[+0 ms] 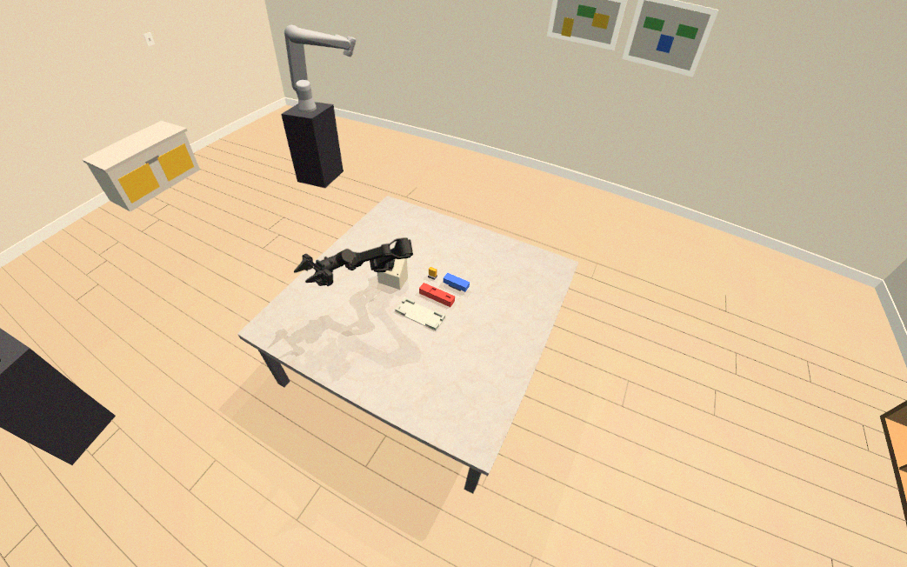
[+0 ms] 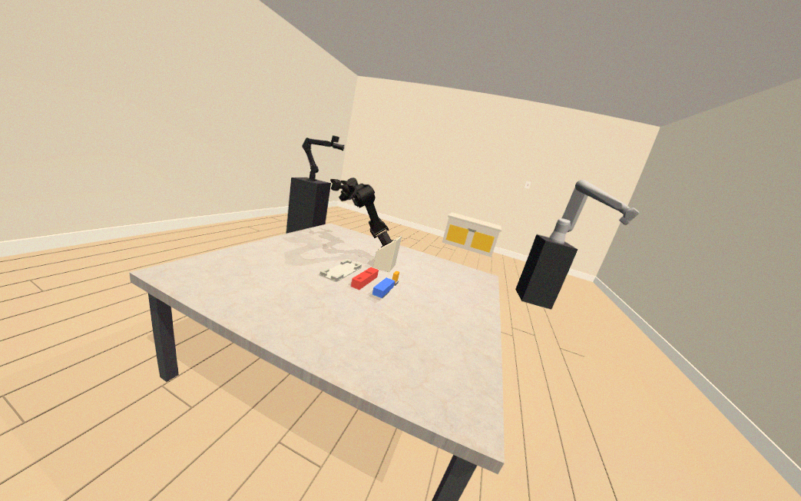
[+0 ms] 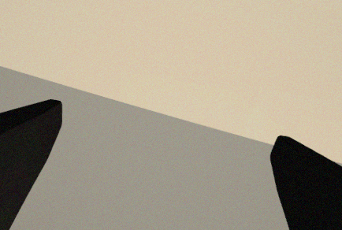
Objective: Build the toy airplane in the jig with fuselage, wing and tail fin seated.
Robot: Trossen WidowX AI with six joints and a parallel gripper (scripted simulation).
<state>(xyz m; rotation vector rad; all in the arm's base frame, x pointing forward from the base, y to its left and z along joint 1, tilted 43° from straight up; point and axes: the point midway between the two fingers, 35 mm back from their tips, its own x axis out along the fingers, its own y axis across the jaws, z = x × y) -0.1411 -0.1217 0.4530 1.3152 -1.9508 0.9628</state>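
The red fuselage point(image 1: 436, 296) point(image 2: 364, 279) lies on the table beside the jig, with dark sockets on its top. The flat cream jig point(image 1: 419, 315) point(image 2: 340, 270) holds no part. The blue wing point(image 1: 456, 281) point(image 2: 383, 287) lies on the far side of the fuselage from the jig. The small orange tail fin point(image 1: 432, 271) point(image 2: 395, 276) stands near one end of the wing. How their tabs sit is too small to tell. My gripper point(image 1: 302, 276) point(image 2: 336, 190) point(image 3: 171, 130) is open and empty, raised high and well away from all the parts. The wrist view shows only the fingers, wall and ceiling.
A cream block point(image 1: 393, 276) point(image 2: 385, 256) stands on the table point(image 1: 484, 394) point(image 2: 441, 360) close to the arm's base and the parts. Other arms stand on dark pedestals point(image 1: 312, 144) point(image 2: 545, 272) away from the table.
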